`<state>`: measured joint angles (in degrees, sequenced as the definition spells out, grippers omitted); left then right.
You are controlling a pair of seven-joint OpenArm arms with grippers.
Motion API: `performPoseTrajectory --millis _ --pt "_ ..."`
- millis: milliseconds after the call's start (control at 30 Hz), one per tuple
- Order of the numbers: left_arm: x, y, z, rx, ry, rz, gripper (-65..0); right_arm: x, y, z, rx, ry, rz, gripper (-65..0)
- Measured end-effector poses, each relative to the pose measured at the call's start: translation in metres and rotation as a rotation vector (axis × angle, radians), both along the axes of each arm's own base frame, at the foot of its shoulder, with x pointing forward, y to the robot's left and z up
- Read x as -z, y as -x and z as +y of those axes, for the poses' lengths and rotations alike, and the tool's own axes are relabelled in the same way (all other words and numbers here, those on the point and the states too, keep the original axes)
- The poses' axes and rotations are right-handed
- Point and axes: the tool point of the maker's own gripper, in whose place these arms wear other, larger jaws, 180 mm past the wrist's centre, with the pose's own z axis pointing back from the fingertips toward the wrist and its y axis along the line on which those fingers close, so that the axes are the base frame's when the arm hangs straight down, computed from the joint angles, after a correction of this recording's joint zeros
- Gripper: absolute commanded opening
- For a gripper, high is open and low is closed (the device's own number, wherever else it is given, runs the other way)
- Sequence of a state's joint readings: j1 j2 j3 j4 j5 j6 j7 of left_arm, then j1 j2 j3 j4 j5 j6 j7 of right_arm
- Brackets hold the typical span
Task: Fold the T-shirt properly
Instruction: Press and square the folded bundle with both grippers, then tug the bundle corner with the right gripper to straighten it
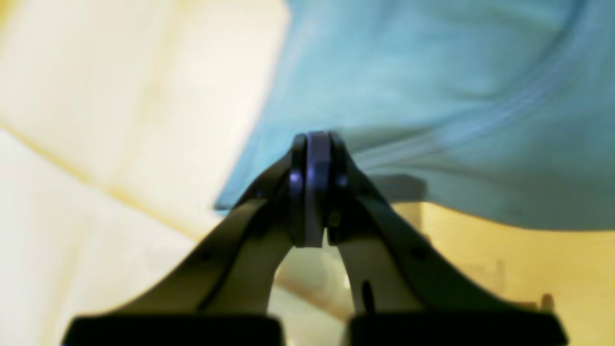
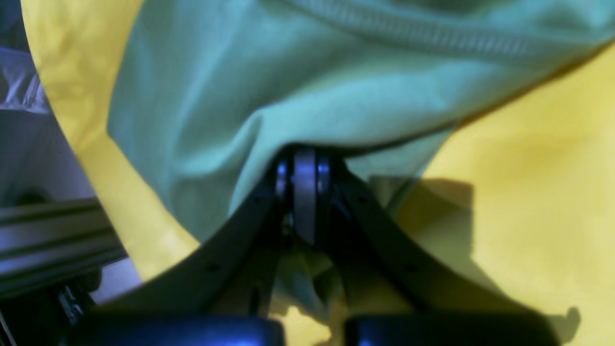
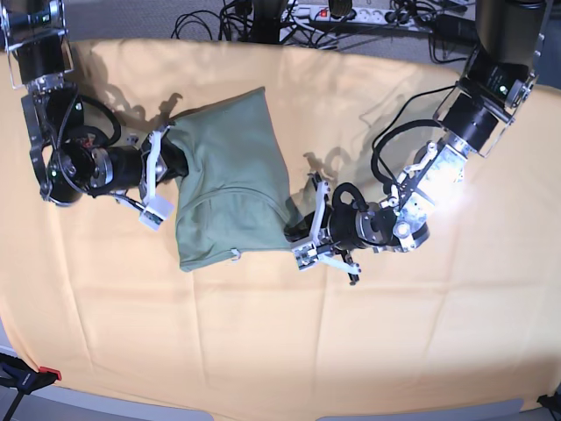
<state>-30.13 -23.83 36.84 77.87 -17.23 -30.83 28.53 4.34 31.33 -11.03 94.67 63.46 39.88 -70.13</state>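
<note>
My left gripper is pinching the T-shirt at one edge, my right gripper is clamping the opposite edge, and the shirt is held up folded between them over the yellow table cloth.

T-shirt held over the cloth-covered table, a gripper at each of its two sides.

In the base view the sage-green short-sleeved cotton T-shirt is held up, folded, over the large yellow-orange table cloth, left of the middle. The right gripper meets the shirt's left edge, its jaws pressed together on the fabric; its arm runs off toward the upper left corner. The left gripper meets the shirt's lower right corner, jaws likewise pinched on the fabric, its arm rising toward the upper right. Behind the table's far edge lies a tangle of black cables beside a white power strip.
</note>
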Motion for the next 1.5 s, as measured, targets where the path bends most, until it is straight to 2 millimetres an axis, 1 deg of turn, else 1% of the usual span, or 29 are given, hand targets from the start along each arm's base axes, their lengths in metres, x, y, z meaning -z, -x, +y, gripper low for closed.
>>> performPoseTrajectory --millis 67,133,200,233,267,300,333,433,500,567,633,700,800,900,967,1067,1133,1200,1367,1433,1500 --pt "0.0 -0.004 0.005 -0.008 -0.032 -0.002 -65.0 -0.001 -0.01 -0.019 0.061 0.038 -0.029 -65.0" --pt "-0.01 -0.013 0.008 -0.035 -0.016 -0.007 -65.0 -0.014 -0.031 -0.045 0.172 0.054 -0.094 -65.0" --pt "-0.03 -0.025 0.015 -0.097 0.072 0.004 -65.0 -0.032 -0.048 -0.068 0.266 0.033 -0.161 -65.0" --pt "-0.042 -0.029 0.019 -0.132 0.129 0.024 -65.0 -0.038 -0.053 -0.077 0.308 0.025 -0.183 -65.0" --pt "-0.053 -0.032 0.023 -0.16 0.187 0.053 -65.0 -0.039 -0.052 -0.084 0.337 0.017 -0.19 -65.0" --pt "-0.062 -0.033 0.028 -0.176 0.232 0.091 -65.0 -0.036 -0.049 -0.087 0.351 0.012 -0.186 -65.0" --pt "-0.07 -0.032 0.033 -0.179 0.274 0.128 -65.0 -0.029 -0.041 -0.088 0.347 0.022 -0.165 -65.0" --pt "-0.102 -0.027 0.042 -0.155 0.434 0.204 -65.0 -0.011 -0.021 -0.082 0.329 0.021 -0.113 -65.0" --pt "-0.119 -0.026 0.049 -0.144 0.501 0.219 -65.0 -0.008 -0.018 -0.076 0.334 -0.007 -0.108 -65.0" --pt "-0.126 -0.027 0.058 -0.155 0.523 0.223 -65.0 -0.006 -0.016 -0.073 0.337 -0.017 -0.101 -65.0" --pt "-0.125 -0.026 0.063 -0.165 0.524 0.233 -65.0 -0.001 -0.01 -0.065 0.343 -0.043 -0.081 -65.0" --pt "-0.124 -0.019 0.068 -0.166 0.559 0.259 -65.0 0.01 0.002 -0.057 0.344 -0.053 -0.042 -65.0" --pt "-0.104 -0.007 0.085 -0.199 0.526 0.311 -65.0 0.021 0.017 -0.047 0.348 -0.08 0.005 -65.0" --pt "-0.09 0.001 0.093 -0.214 0.488 0.347 -65.0 0.023 0.022 -0.044 0.352 -0.096 0.021 -65.0" --pt "-0.088 0.004 0.092 -0.208 0.487 0.36 -65.0 0.023 0.029 -0.04 0.35 -0.121 0.053 -65.0" --pt "-0.087 0.009 0.091 -0.201 0.511 0.378 -65.0 0.022 0.047 -0.031 0.322 -0.176 0.131 -65.0" --pt "-0.079 0.016 0.097 -0.214 0.496 0.401 -65.0 0.024 0.062 -0.025 0.312 -0.211 0.181 -65.0" --pt "-0.071 0.021 0.101 -0.224 0.483 0.422 -65.0 0.026 0.071 -0.022 0.315 -0.237 0.21 -65.0" --pt "-0.075 0.021 0.097 -0.215 0.51 0.421 -65.0 0.026 0.072 -0.022 0.311 -0.232 0.213 -65.0" --pt "-0.074 0.021 0.1 -0.22 0.505 0.422 -65.0 0.026 0.071 -0.022 0.314 -0.236 0.208 -65.0" --pt "-0.071 0.023 0.105 -0.225 0.486 0.43 -65.0 0.023 0.065 -0.024 0.325 -0.237 0.188 -65.0"
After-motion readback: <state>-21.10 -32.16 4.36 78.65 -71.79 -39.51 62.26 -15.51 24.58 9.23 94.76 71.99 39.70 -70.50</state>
